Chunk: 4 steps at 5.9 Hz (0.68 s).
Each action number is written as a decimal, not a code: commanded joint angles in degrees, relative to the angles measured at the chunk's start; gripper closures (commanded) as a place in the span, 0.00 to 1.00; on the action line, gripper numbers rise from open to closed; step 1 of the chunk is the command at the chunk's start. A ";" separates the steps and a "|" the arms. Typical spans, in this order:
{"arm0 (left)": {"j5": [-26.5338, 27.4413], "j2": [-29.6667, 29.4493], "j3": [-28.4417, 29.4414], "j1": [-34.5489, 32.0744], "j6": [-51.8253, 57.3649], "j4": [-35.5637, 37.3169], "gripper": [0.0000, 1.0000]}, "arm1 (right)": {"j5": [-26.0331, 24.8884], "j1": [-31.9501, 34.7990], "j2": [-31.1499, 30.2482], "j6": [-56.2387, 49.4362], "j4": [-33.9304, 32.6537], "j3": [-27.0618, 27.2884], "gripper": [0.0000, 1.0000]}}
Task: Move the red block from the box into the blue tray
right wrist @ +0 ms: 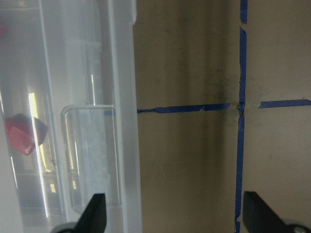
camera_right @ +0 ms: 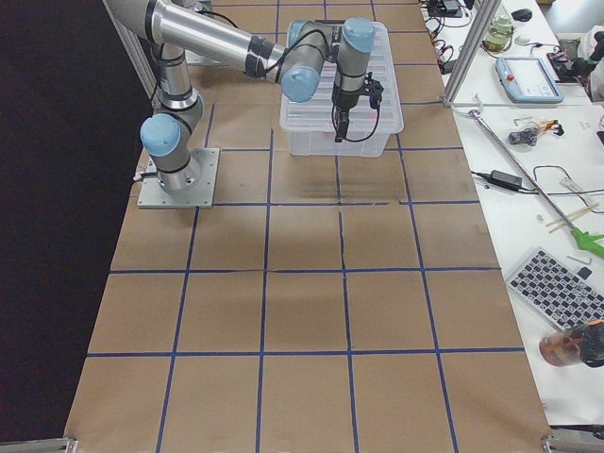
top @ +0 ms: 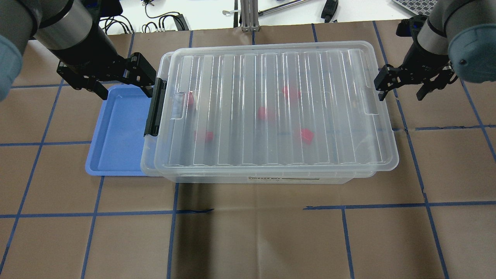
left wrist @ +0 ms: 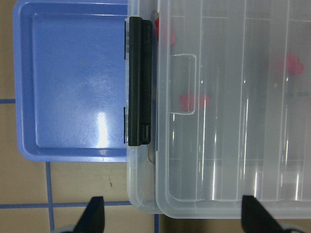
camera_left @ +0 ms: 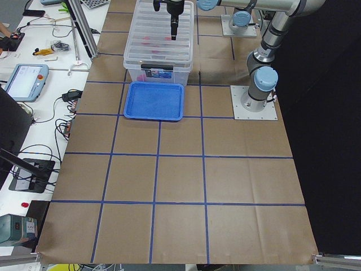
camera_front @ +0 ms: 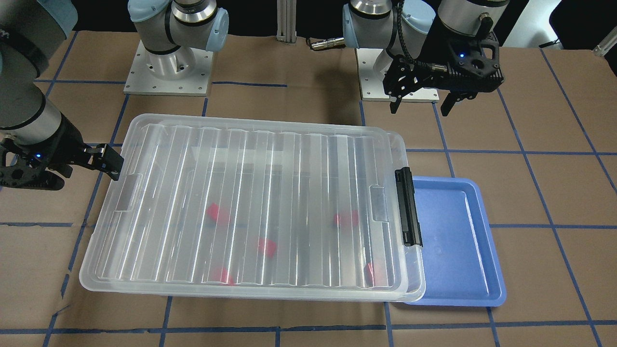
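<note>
Bench (top: 248,240) is covered in brown paper with a blue tape grid. The box (top: 271,179) lies lengthwise mid-bench, nearer the far edge than the robot's edge. Its ribbed lid (top: 329,77) is on but sits slightly off toward the right end, so the base rim shows past it at the left end. The tray (top: 116,147) lies flat at the box's left end, on the bench's left half. From above, the box rim overlaps the tray's right edge; I cannot tell whether the two touch. Left gripper (top: 124,87) hangs by the near side of the tray, just beside the box's left end. Its jaws are wide, and in the wrist view the fingertips (left wrist: 95,216) straddle the box corner and the bare paper. Right gripper (top: 401,93) hangs just off the box's right end, toward the far edge. Its jaws are wide too, with one fingertip (right wrist: 95,213) over the box rim and the other over paper. The black latch (top: 155,106) lies along the box's left end, next to the tray. Five red blocks (top: 306,135) are scattered inside the box under the lid, well apart from one another and blurred by the ribbing. Two lie near the latch end and the other three are around the middle.
</note>
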 commanded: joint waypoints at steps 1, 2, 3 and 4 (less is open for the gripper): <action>0.02 0.00 0.02 -0.03 0.06 0.06 0.02 | 0.59 -0.03 0.19 0.11 0.08 0.40 0.00; 0.02 0.09 0.02 -0.03 0.06 0.06 0.02 | 0.50 -0.03 0.19 -0.50 -0.26 1.18 0.00; 0.02 0.17 -0.06 -0.03 0.06 0.06 0.02 | 0.33 -0.03 0.19 -0.77 -0.44 2.76 0.00; 0.02 0.18 -0.07 -0.03 0.06 0.06 0.02 | 0.24 -0.03 0.19 -0.77 -0.53 2.69 0.00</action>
